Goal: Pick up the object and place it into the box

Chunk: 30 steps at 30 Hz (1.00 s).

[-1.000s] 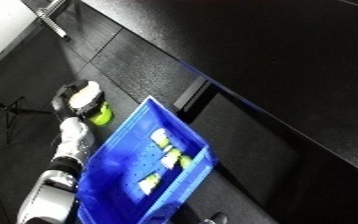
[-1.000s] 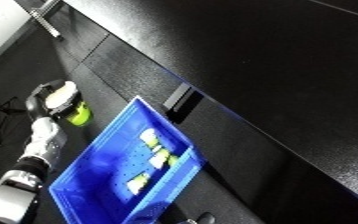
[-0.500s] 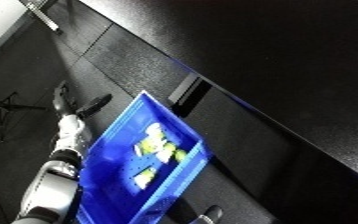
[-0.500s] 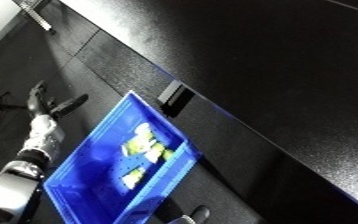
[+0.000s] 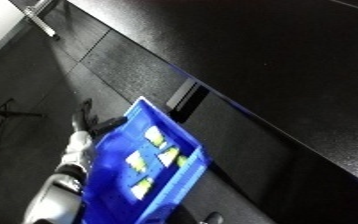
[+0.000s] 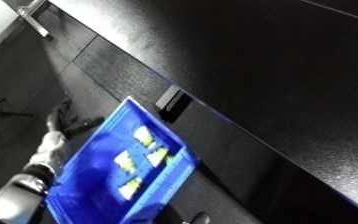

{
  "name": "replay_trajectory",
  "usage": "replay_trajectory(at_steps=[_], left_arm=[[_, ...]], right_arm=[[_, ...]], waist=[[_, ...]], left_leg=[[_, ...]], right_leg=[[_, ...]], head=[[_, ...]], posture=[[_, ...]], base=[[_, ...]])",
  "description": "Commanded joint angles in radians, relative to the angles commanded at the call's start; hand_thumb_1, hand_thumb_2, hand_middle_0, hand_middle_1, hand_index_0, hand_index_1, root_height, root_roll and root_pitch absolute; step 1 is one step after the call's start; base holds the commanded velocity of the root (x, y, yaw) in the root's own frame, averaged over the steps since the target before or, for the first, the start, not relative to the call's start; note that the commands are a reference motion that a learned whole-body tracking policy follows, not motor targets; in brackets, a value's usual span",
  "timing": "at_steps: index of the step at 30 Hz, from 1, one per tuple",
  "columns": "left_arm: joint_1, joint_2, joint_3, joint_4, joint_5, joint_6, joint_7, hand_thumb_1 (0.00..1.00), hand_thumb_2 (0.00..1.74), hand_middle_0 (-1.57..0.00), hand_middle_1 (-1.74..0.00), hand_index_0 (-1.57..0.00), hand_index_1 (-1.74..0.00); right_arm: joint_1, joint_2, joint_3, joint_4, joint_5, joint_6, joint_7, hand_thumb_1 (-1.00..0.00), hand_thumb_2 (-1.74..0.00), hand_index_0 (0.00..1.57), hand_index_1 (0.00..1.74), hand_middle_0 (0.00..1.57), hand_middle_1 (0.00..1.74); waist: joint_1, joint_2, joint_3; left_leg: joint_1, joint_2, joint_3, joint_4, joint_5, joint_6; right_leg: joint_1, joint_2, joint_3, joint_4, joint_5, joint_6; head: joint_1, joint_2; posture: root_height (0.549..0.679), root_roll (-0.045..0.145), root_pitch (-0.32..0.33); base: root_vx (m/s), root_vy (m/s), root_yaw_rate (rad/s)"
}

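Note:
A blue bin (image 5: 113,200) lies tilted in the picture beside the dark table. Inside it are several yellow-and-white objects, among them one near the far end (image 5: 153,135) and one in the middle (image 5: 136,161). My left hand (image 5: 88,120) reaches in from the lower left on its white forearm (image 5: 72,150). It sits just outside the bin's far left corner with its fingers spread open and nothing in them. My right hand does not show.
A table leg shows below the table's edge just beyond the bin. A dark tripod (image 5: 7,115) stands on the floor at the left. A metal bracket (image 5: 39,20) shows at the top left.
One second ago my left hand held a yellow-green object beside the bin. It has since let go, one more object lies in the bin, and the hand is open. The camera has shifted.

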Motion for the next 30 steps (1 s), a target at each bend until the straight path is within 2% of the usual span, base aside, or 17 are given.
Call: replay_trajectory(at_steps=[5,10,13,17,18,21,25,27,30], left_arm=[[0.041,-0.065,-0.045,-0.029,0.016,0.035,-0.113,0.0,0.0,0.0,0.0,0.0,0.0],[0.057,-0.11,-0.106,-0.019,0.031,0.098,-0.254,0.0,0.0,0.0,0.0,0.0,0.0],[0.059,-0.131,-0.143,0.007,0.035,0.155,-0.352,0.0,0.0,0.0,0.0,0.0,0.0],[0.067,-0.157,-0.181,0.023,0.059,0.212,-0.44,0.0,0.0,0.0,0.0,0.0,0.0],[0.07,-0.162,-0.188,0.023,0.065,0.219,-0.449,0.0,0.0,0.0,0.0,0.0,0.0],[0.076,-0.181,-0.211,0.022,0.086,0.229,-0.459,0.0,0.0,0.0,0.0,0.0,0.0],[0.08,-0.21,-0.242,0.022,0.128,0.235,-0.46,0.0,0.0,0.0,0.0,0.0,0.0],[0.085,-0.226,-0.256,0.025,0.145,0.238,-0.458,0.0,0.0,0.0,0.0,0.0,0.0],[0.098,-0.252,-0.269,0.031,0.162,0.25,-0.452,0.0,0.0,0.0,0.0,0.0,0.0]], right_arm=[[-0.003,-0.005,-0.009,-0.013,-0.002,0.014,-0.014,0.0,0.0,0.0,0.0,0.0,0.0],[-0.014,-0.015,-0.016,-0.022,-0.018,0.025,-0.025,0.0,0.0,0.0,0.0,0.0,0.0],[-0.025,-0.017,-0.02,-0.014,-0.033,0.028,-0.023,0.0,0.0,0.0,0.0,0.0,0.0],[-0.036,-0.022,-0.031,-0.002,-0.059,0.034,-0.016,0.0,0.0,0.0,0.0,0.0,0.0],[-0.037,-0.023,-0.034,0.001,-0.062,0.036,-0.015,0.0,0.0,0.0,0.0,0.0,0.0],[-0.045,-0.029,-0.046,0.016,-0.068,0.046,-0.007,0.0,0.0,0.0,0.0,0.0,0.0],[-0.058,-0.031,-0.064,0.053,-0.068,0.062,0.009,0.0,0.0,0.0,0.0,0.0,0.0],[-0.06,-0.025,-0.072,0.074,-0.068,0.068,0.015,0.0,0.0,0.0,0.0,0.0,0.0],[-0.056,-0.009,-0.084,0.104,-0.066,0.077,0.019,0.0,0.0,0.0,0.0,0.0,0.0]], waist=[[-0.009,0.018,-0.001],[-0.026,0.04,-0.001],[-0.039,0.05,-0.005],[-0.056,0.061,-0.014],[-0.059,0.063,-0.016],[-0.066,0.069,-0.025],[-0.072,0.074,-0.042],[-0.075,0.074,-0.054],[-0.078,0.074,-0.077]], left_leg=[[0.004,0.002,0.014,0.01,-0.009,0.0006],[0.012,0.007,0.026,0.006,-0.008,-0.0001],[0.016,0.012,0.035,0.005,-0.008,-0.0009],[0.025,0.021,0.049,-0.009,-0.004,-0.006],[0.028,0.023,0.051,-0.014,-0.001,-0.0074],[0.039,0.028,0.058,-0.034,0.007,-0.013],[0.061,0.03,0.06,-0.063,0.02,-0.0202],[0.08,0.029,0.058,-0.092,0.031,-0.0238],[0.12,0.03,0.056,-0.154,0.055,-0.0309]], right_leg=[[-0.004,-0.0007,0.007,-0.006,0.011,0.0032],[-0.013,0.0004,0.02,-0.009,0.02,0.0064],[-0.019,0.0014,0.03,-0.01,0.026,0.0081],[-0.025,0.0032,0.044,-0.015,0.034,0.0116],[-0.026,0.0035,0.046,-0.017,0.036,0.0122],[-0.026,0.0037,0.053,-0.026,0.043,0.0149],[-0.017,0.0047,0.063,-0.059,0.063,0.0223],[-0.004,0.0075,0.067,-0.09,0.079,0.0292],[0.025,0.0134,0.072,-0.153,0.106,0.043]], head=[[0.127,0.02],[0.236,0.025],[0.347,0.02],[0.501,0.01],[0.501,0.01],[0.631,-0.037],[0.708,-0.1],[0.748,-0.14],[0.782,-0.172]], posture=[[0.635,0.037,-0.082],[0.635,0.035,-0.08],[0.635,0.034,-0.08],[0.635,0.033,-0.076],[0.636,0.033,-0.076],[0.638,0.033,-0.074],[0.641,0.032,-0.073],[0.644,0.031,-0.073],[0.651,0.028,-0.072]], base=[[-0.027,0.005,-0.12],[-0.04,0.024,-0.139],[-0.028,0.031,-0.142],[-0.024,0.046,-0.155],[-0.014,0.037,-0.109],[-0.007,0.033,-0.083],[0.014,0.013,-0.052],[0.036,-0.001,-0.059],[0.052,-0.001,-0.074]])
